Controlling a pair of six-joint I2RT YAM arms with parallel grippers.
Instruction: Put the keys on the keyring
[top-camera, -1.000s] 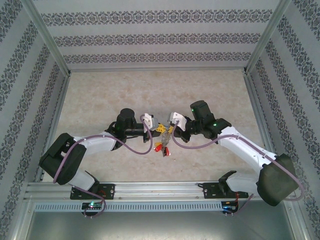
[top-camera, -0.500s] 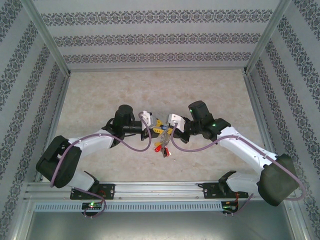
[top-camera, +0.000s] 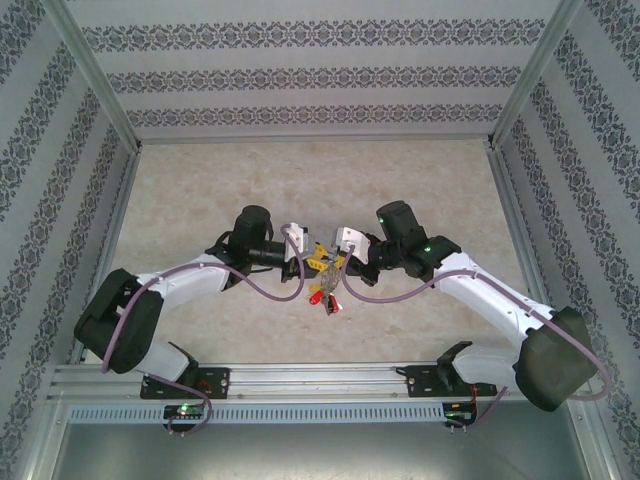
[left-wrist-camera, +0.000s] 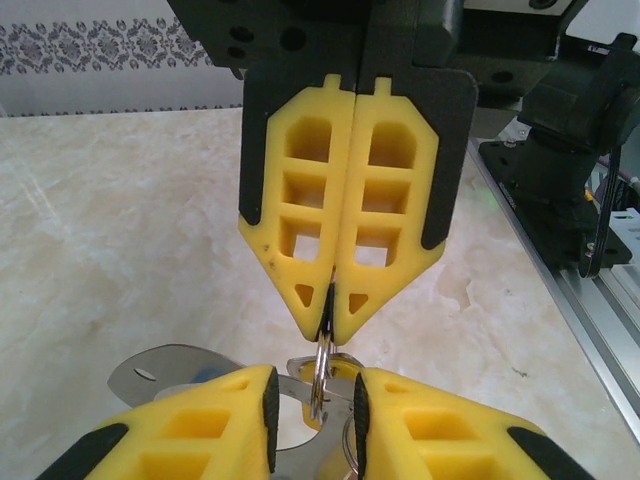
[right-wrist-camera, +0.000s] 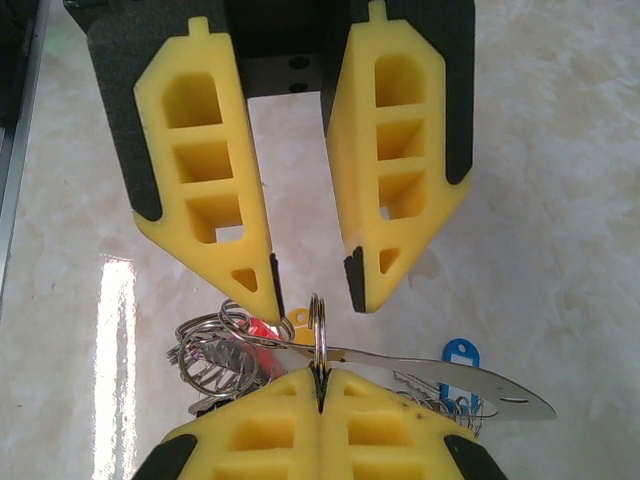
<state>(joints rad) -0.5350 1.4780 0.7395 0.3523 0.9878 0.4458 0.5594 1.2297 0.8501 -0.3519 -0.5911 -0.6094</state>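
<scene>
The keyring (right-wrist-camera: 318, 325) shows edge-on as a thin metal ring. My right gripper (right-wrist-camera: 320, 385) is shut on it, and its yellow fingertips (left-wrist-camera: 345, 310) pinch the ring's top in the left wrist view. My left gripper (left-wrist-camera: 315, 400) is open, with a pad on either side of the keyring (left-wrist-camera: 320, 375) and a gap on both sides. A flat grey metal strip (right-wrist-camera: 420, 362) passes through the ring. The keys (right-wrist-camera: 215, 355) bunch beside it with red (right-wrist-camera: 262, 332), yellow (right-wrist-camera: 298, 322) and blue (right-wrist-camera: 458, 358) tags. From above, both grippers meet tip to tip over the keys (top-camera: 322, 293).
The marble-patterned tabletop (top-camera: 420, 190) stretches out behind and to both sides of the grippers. An aluminium rail (top-camera: 320, 378) runs along the near edge by the arm bases. Patterned walls enclose the table on three sides.
My left gripper's jaws have come apart and now straddle the ring. The left arm has shifted slightly. The right gripper has kept its pinch on the ring.
</scene>
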